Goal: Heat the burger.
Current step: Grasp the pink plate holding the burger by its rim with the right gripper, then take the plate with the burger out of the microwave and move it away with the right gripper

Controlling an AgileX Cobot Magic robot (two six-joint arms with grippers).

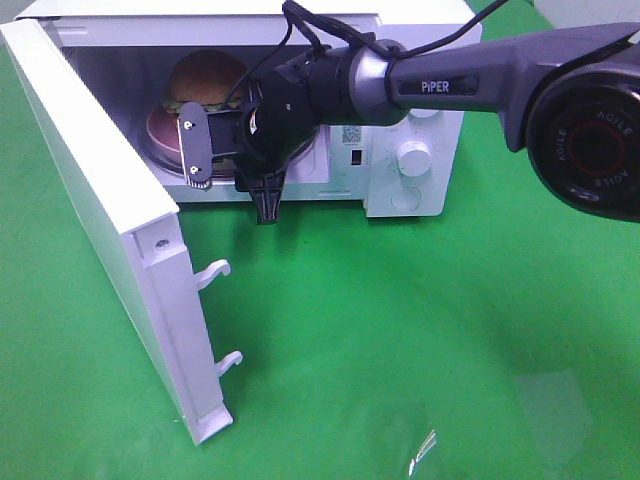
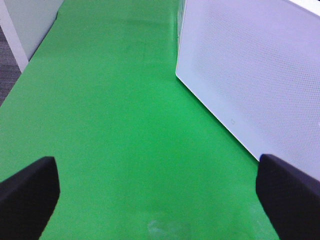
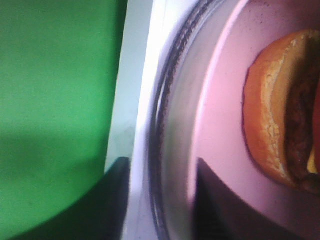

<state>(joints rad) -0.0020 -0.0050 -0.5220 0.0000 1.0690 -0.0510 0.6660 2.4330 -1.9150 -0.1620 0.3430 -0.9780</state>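
Observation:
The burger (image 1: 205, 80) sits on a pink round dish (image 1: 163, 135) inside the open microwave (image 1: 440, 60). In the right wrist view the burger (image 3: 280, 110) lies close by on the dish (image 3: 225, 125). My right gripper (image 1: 220, 168) hangs at the oven's mouth, just in front of the dish. Its jaws (image 3: 160, 200) stand partly apart, over the rim of the glass turntable (image 3: 172, 125), with nothing clamped between them. My left gripper (image 2: 155, 200) is wide open and empty over the green table, beside the door's outer face (image 2: 250, 75). It does not show in the exterior view.
The white microwave door (image 1: 100, 190) swings wide to the left, its two latch hooks (image 1: 215, 272) pointing right. A control knob (image 1: 413, 155) sits on the oven's right panel. Green cloth (image 1: 400, 350) covers the table in front.

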